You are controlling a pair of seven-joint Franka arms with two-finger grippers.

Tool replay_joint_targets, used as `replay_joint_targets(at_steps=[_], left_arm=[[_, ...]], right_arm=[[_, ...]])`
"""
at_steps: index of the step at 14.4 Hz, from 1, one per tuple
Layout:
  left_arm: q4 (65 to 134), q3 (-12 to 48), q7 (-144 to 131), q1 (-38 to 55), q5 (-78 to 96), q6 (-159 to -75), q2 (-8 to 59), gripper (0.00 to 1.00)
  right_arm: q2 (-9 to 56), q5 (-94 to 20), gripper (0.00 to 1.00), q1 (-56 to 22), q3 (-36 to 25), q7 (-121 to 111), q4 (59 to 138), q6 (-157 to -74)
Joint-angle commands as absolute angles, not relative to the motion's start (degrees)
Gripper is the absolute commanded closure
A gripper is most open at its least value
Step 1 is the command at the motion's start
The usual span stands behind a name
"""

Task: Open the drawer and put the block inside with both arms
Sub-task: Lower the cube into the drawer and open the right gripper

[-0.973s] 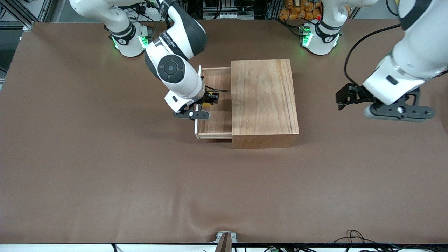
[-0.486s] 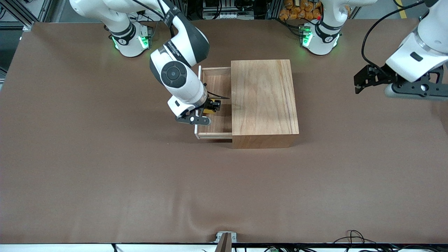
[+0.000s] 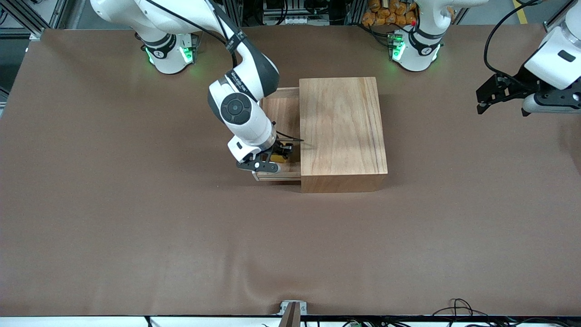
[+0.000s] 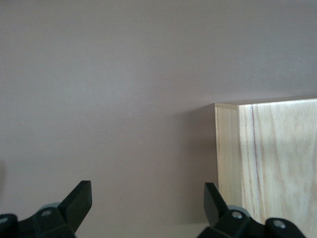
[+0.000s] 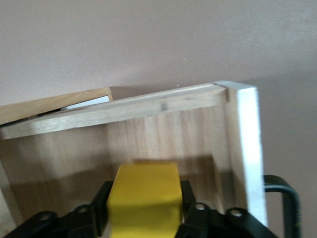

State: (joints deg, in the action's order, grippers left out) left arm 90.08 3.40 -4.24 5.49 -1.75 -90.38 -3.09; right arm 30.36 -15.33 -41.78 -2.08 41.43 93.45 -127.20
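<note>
The drawer (image 3: 284, 113) stands pulled out of the wooden cabinet (image 3: 342, 131) toward the right arm's end of the table. My right gripper (image 3: 278, 155) is opening and letting go of the yellow block (image 3: 281, 159) low inside the drawer, near the drawer's end that is nearest the front camera. In the right wrist view the block (image 5: 144, 198) sits between the black fingers (image 5: 103, 196) over the drawer floor (image 5: 69, 156), with the white front panel (image 5: 246, 148) and black handle (image 5: 290, 198) beside it. My left gripper (image 3: 488, 97) is open and empty, up over the table at the left arm's end.
The left wrist view shows the open fingers (image 4: 79, 198) over brown table and a corner of the cabinet (image 4: 272, 158). The brown mat (image 3: 181, 236) covers the whole table. The arm bases (image 3: 168, 52) stand along the edge farthest from the front camera.
My right gripper has carried the block along the open drawer toward the front camera and lower. My left gripper has drawn away from the cabinet toward the left arm's end and risen.
</note>
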Motion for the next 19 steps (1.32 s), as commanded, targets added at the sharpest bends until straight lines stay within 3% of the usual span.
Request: replay_joint_targets(at_steps=[1,7,13,19], left_arm=[[88.5,3.8,-1.2,3.0,-1.7,-90.6,-2.5,0.00],[88.2,3.8,1.5,1.4,-1.7,-90.6,-2.0,0.00],[88.8,3.4,1.5,1.1,-0.8,-90.6,-1.7,0.00],[89.1,3.4,4.9,-1.0,-1.6,-90.5,-1.3,0.00]], right_arm=[[31.5,-14.7,0.00,-41.8,-3.0,42.3,93.4,-127.3],[28.1,-14.8,0.00,-38.9,-3.2,41.1,92.7,-126.5],[25.3,-14.7,0.00,-33.2,-3.3,37.7,88.4,-115.2],[20.0,-14.8,0.00,-18.0,-3.3,14.8,88.5,-106.4]])
